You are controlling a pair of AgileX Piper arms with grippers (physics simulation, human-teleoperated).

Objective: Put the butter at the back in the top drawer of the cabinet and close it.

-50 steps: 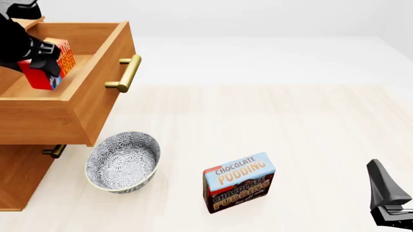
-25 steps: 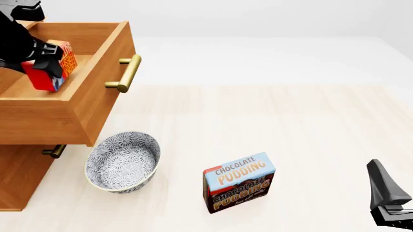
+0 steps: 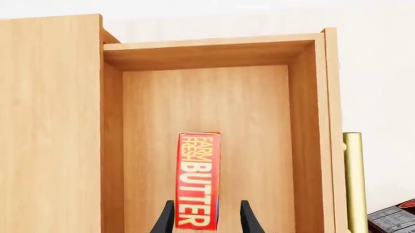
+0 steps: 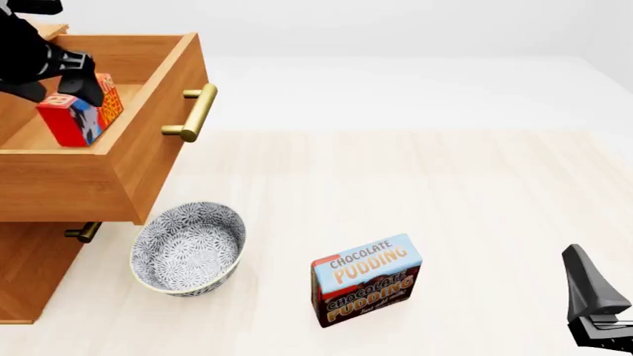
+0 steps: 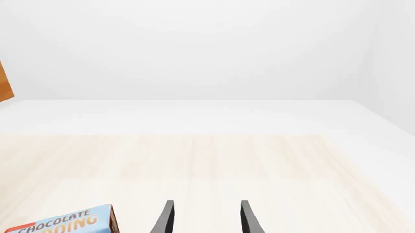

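Observation:
The butter, a small red box, stands on the wood floor of the open top drawer of the cabinet. My left gripper hovers just over it, open. In the left wrist view the fingers straddle the near end of the butter with a gap on one side, inside the top drawer. My right gripper rests at the table's near right corner. In the right wrist view it is open with nothing between the fingers.
The drawer's brass handle juts out toward the table's middle. A patterned bowl sits below the open drawer. To its right, a Chocolate Pudding box stands upright. The lower drawers are shut.
The butter went from tilted in the left gripper's hold to standing upright on the drawer floor. The left gripper opened and rose slightly. The right arm has not moved.

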